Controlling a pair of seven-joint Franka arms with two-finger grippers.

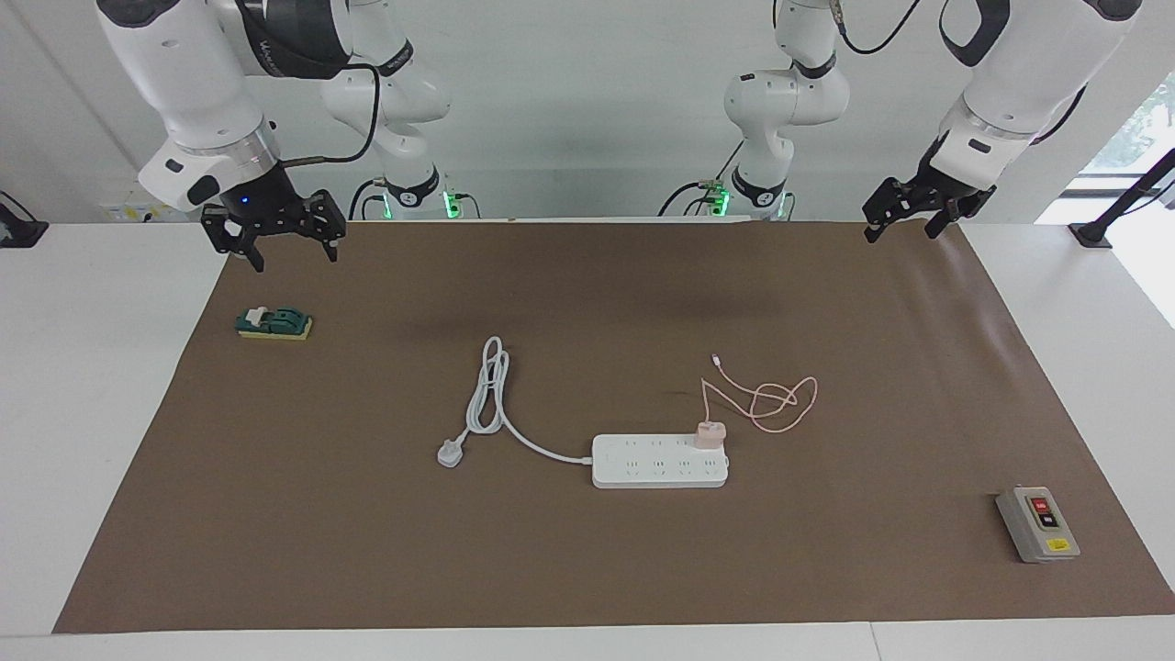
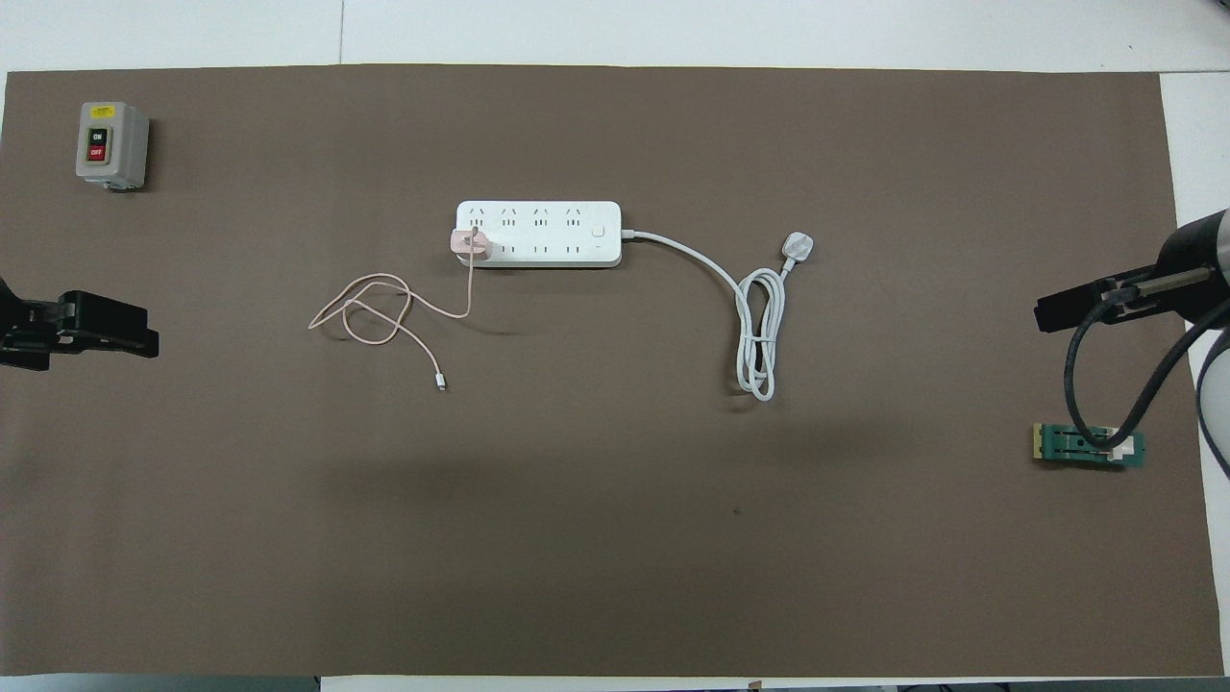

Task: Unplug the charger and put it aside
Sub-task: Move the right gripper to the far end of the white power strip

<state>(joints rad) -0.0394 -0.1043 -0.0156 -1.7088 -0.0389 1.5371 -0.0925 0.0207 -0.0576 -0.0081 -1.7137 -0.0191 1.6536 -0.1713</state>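
Observation:
The charger (image 1: 710, 433) is a small pale pink cube plugged into the end socket of the white power strip (image 1: 659, 461), at the strip's end toward the left arm. Its thin pink cable (image 1: 769, 402) lies in loose loops on the brown mat, nearer to the robots. In the overhead view the charger (image 2: 470, 243) sits on the strip (image 2: 548, 234), with the cable (image 2: 375, 312) beside it. My left gripper (image 1: 901, 234) is open and empty, raised over the mat's edge at its own end. My right gripper (image 1: 294, 260) is open and empty, raised above the mat near a green part.
The strip's thick white cord and plug (image 1: 450, 453) lie coiled toward the right arm's end. A green part on a yellow pad (image 1: 274, 323) lies nearer to the robots than the right gripper. A grey on/off switch box (image 1: 1037, 523) stands farther from the robots at the left arm's end.

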